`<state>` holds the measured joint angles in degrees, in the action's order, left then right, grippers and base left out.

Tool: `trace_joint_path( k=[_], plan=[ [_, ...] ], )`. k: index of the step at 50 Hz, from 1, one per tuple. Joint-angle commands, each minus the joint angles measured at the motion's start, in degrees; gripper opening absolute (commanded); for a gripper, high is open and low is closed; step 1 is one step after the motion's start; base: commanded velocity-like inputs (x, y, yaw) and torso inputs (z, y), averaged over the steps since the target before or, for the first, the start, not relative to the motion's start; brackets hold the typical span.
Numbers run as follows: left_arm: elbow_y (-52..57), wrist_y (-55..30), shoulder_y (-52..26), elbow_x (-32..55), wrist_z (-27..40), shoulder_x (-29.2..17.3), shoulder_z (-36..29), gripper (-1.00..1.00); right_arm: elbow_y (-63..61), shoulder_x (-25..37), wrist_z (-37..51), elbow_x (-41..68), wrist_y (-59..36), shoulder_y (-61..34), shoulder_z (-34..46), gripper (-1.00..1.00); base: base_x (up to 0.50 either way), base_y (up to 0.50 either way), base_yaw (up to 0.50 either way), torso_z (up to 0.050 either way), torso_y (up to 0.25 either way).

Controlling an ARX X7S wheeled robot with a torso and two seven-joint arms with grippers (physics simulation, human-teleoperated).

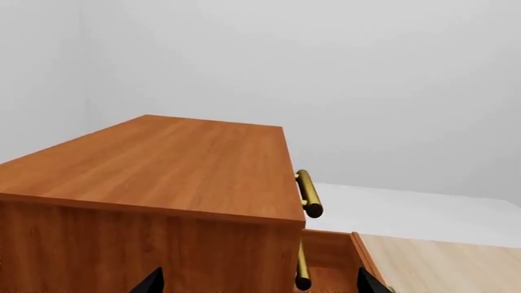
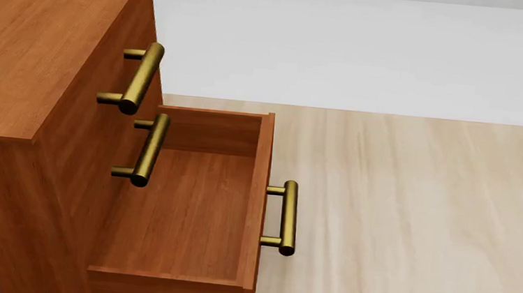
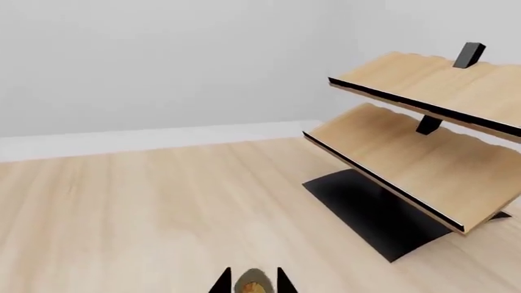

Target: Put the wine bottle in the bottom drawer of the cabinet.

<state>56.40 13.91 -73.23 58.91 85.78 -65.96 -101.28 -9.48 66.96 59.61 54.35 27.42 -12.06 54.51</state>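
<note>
Your head camera is looking down on the cabinet (image 2: pixel 36 45) with the bottom drawer (image 2: pixel 191 211) standing pulled out over the pale wood floor (image 2: pixel 405 221); its inside is showing bare wood, its brass handle (image 2: pixel 286 217) facing right. Your left gripper (image 1: pixel 256 284) is hovering beside the cabinet's top edge, its two dark tips spread wide apart — nothing between them. Your right gripper (image 3: pixel 252 282) is gripping narrowly around a tan cork — the top of the wine bottle (image 3: pixel 252 285); its body is hidden. A light wooden rack (image 3: pixel 423 140) is standing beyond it.
</note>
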Motion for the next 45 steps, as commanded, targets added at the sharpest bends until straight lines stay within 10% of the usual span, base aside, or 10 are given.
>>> trace_joint_path(
  k=[1,45],
  plan=[
    [-0.1,0.0,0.5,-0.2,-0.2,-0.3,0.3,1.0,-1.1,0.5,0.0,0.1,-1.6,-1.4,-0.6,-1.0,0.0,0.0,0.0,0.0,0.0],
    [-0.1,0.1,1.5,0.2,-1.5,-1.5,1.5,1.0,-19.0,5.2,0.5,6.6,-26.5,-23.6,-7.5,-1.0,0.0,0.0,0.0,0.0,0.0]
  ],
)
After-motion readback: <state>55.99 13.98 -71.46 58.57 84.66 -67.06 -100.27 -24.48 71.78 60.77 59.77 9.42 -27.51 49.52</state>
